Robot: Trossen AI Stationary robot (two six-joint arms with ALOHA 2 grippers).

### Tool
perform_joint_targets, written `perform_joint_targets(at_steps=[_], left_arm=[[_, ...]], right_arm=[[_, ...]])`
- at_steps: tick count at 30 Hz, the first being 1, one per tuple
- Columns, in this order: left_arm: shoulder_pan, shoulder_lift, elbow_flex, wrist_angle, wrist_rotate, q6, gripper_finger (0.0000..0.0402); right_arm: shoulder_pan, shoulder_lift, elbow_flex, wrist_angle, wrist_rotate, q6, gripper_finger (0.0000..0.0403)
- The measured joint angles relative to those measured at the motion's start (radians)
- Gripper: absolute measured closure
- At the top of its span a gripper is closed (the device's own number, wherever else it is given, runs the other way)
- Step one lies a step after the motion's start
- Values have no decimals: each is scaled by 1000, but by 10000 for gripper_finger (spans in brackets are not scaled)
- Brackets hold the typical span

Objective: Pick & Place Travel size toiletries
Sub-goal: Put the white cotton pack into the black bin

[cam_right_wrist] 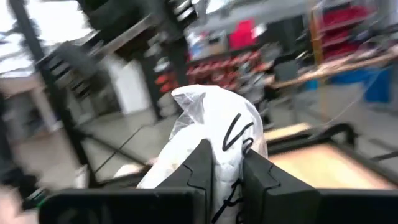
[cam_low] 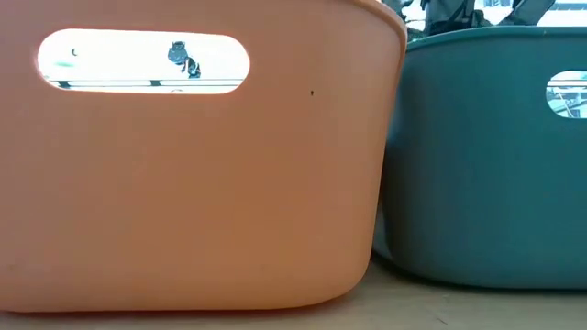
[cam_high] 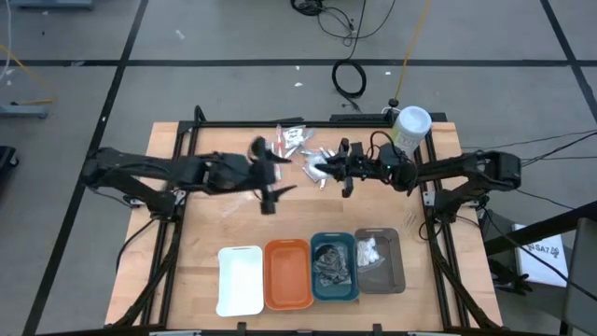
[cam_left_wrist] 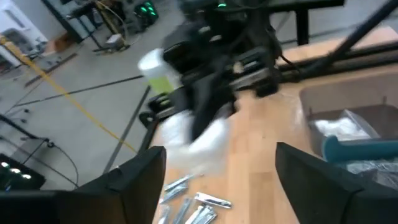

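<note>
My right gripper [cam_right_wrist: 227, 177] is shut on a white, plastic-wrapped toiletry packet [cam_right_wrist: 214, 121] above the table's far middle, and it also shows in the high view [cam_high: 325, 170]. My left gripper [cam_left_wrist: 217, 186] is open and hovers just left of it [cam_high: 270, 187], facing the right gripper and its packet [cam_left_wrist: 208, 134]. Silvery metal pieces [cam_left_wrist: 196, 208] lie flat on the wood below the right gripper. Clear-wrapped sticks [cam_high: 293, 136] lie near the far edge. Dark bundles fill the teal tray [cam_high: 333, 268], and white pads lie in the grey tray [cam_high: 380, 259]. My right gripper pinches the packet's lower part [cam_right_wrist: 229, 155] between its two fingers [cam_right_wrist: 202, 168]. The packet's crumpled free end [cam_right_wrist: 193, 99] sticks out beyond the fingertips. It is lifted clear of the table.
Four trays line the near edge: white [cam_high: 240, 280], orange [cam_high: 287, 273], teal and grey. The orange tray [cam_low: 183, 183] and the teal tray [cam_low: 486, 156] fill the low view. A pale-green canister with a white lid [cam_high: 410, 126] stands at the far right corner.
</note>
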Motion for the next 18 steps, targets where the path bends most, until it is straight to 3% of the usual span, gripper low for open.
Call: perform_joint_targets(at_steps=[6, 9, 14, 18], left_arm=[[46, -156, -157, 51, -70, -45, 83], [83, -227, -284, 137, -110, -59, 89], [146, -326, -460, 303, -133, -99, 103], [181, -358, -524, 364, -132, -127, 111]], right_arm=[[50, -196, -1, -283, -290, 94, 370], [120, -311, -8, -520, -368, 138, 372], [301, -485, -44, -896, -283, 226, 370], [471, -576, -126, -979, -173, 346, 368]])
